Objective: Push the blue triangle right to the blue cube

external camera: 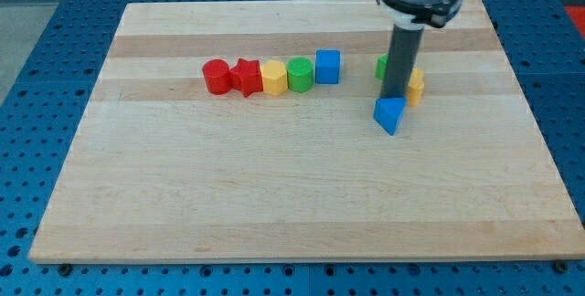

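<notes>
In the camera view a pale wooden counter lies on a blue perforated base, and no brand, label or writing can be read on any of it. A row of five blocks, each touching or just beside the next, runs across the upper middle of the board: from the view's left, a red cylinder, a red star, a yellow hexagon-like block, a green cylinder and the blue cube at the row's right end. The blue triangle sits well apart from the blue cube, toward the view's right and lower. The dark rod comes down from the view's top, and my tip stands at the triangle's upper edge, touching it or just beside it. A green block peeks out at the rod's left and a yellow block at its right, both mostly hidden, so their shapes cannot be made out. The arm carries no jaws, only the rod.
</notes>
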You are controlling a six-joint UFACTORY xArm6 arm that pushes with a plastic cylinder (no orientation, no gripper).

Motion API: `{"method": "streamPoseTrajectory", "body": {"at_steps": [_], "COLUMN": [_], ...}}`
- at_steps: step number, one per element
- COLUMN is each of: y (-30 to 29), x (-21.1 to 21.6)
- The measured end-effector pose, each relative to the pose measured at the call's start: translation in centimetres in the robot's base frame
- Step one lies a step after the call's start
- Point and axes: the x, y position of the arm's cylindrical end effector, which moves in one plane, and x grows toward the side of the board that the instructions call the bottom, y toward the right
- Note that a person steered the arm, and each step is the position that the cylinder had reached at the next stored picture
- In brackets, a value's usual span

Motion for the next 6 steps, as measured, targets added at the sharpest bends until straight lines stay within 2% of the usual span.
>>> {"method": "streamPoseTrajectory", "body": {"at_steps": [1,3,4,5,6], "y": [3.3,4.4,4.6,4.8,0.6], "x": [-0.4,-2.6,-0.1,5.2,7.7]}}
